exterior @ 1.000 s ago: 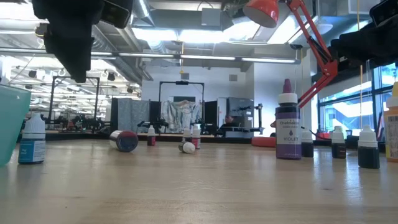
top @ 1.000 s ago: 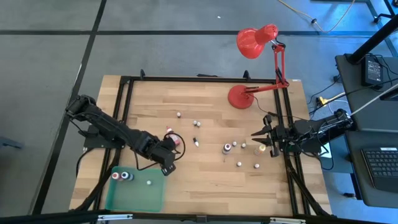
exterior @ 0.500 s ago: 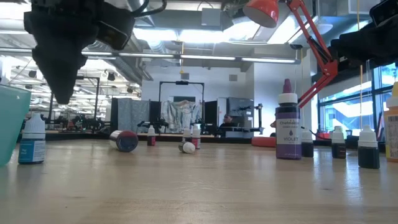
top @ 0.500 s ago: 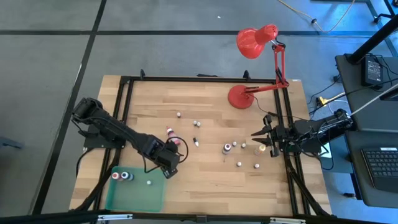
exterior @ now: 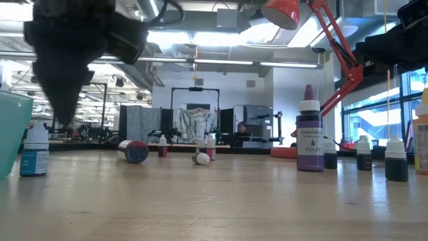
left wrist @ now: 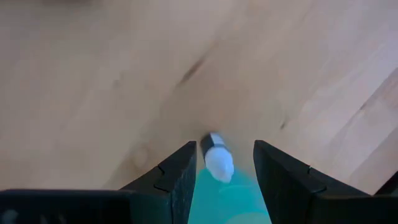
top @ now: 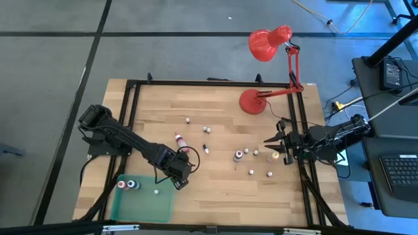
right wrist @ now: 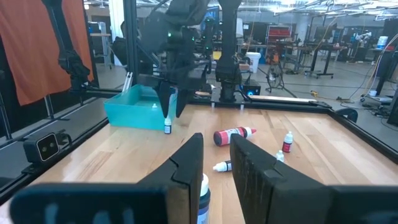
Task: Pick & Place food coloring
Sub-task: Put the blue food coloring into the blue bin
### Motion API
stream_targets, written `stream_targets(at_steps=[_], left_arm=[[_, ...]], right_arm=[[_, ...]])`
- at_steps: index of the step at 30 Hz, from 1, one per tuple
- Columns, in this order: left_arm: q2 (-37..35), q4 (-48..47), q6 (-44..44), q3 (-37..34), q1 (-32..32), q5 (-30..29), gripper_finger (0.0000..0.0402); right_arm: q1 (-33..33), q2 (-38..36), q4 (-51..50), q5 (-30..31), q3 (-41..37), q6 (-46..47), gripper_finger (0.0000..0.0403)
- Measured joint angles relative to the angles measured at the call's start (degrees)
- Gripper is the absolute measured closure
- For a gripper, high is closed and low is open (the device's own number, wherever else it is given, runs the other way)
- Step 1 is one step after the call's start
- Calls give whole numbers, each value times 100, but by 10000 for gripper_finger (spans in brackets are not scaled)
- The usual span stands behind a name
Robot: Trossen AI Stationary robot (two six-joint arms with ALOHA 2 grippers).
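Note:
A small food coloring bottle [left wrist: 217,165] with a white cap and a blue-green body stands upright on the wood [exterior: 35,150], just right of the green tray [top: 140,205]. My left gripper [left wrist: 224,149] points down over it, open, one finger on each side of the cap with a gap on both sides [right wrist: 171,112]. In the high view the gripper [top: 179,175] hides the bottle. Inside the tray stand two bottles [top: 128,185] and a whitish one [top: 156,191]. My right gripper [top: 266,140] waits partly open at the table's right edge, held level above the wood.
A red bottle [top: 178,140] lies on its side just beyond my left gripper. Several small bottles, one violet [exterior: 309,137], stand in the middle and right of the table. A red desk lamp [top: 251,101] stands at the far right. A black frame runs round the table.
My left gripper has sunk toward the table over the blue-green bottle and shifted slightly toward the front edge. The bottle has stayed upright where it was.

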Motion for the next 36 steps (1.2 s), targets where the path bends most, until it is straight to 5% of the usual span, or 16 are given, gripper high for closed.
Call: stream_targets(at_steps=[36], left_arm=[[206, -133, 91, 0, -70, 387, 247]], right_arm=[[-1, 321, 0, 0, 0, 51, 319]])
